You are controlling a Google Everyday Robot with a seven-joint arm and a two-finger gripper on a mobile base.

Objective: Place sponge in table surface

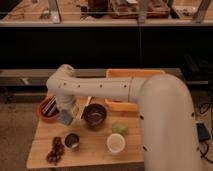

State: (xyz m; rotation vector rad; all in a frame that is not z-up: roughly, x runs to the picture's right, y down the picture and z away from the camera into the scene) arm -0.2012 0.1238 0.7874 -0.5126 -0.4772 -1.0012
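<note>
gripper (66,114) over left side of table surface (95,146), sponge (65,118) at its tip, beside dark bowl (94,115).
</note>
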